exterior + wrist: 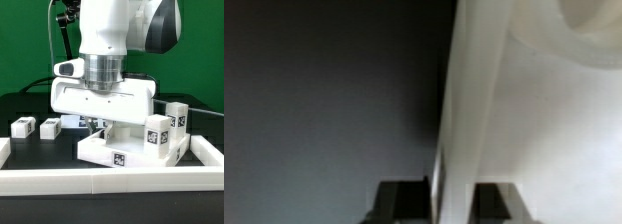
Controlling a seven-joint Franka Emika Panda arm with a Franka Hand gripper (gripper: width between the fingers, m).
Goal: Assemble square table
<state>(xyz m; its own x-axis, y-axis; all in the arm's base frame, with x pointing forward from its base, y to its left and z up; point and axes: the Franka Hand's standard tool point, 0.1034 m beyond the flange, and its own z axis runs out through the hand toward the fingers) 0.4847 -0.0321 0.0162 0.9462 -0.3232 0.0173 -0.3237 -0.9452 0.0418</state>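
Observation:
The white square tabletop [105,150] rests on the black table, tilted, with a tag on its front face. Two white tagged legs [160,135] stand on its right side. Two more legs [22,127] lie loose at the exterior view's left. My gripper [98,124] reaches down onto the tabletop's upper edge, mostly hidden by the white hand. In the wrist view the gripper [448,200] is shut on the tabletop [535,120], with its thin edge between the dark fingers [402,202].
A long white border wall [110,181] runs along the front and turns back at both sides. The marker board [72,121] lies behind the hand. The black table [40,150] shows at the left.

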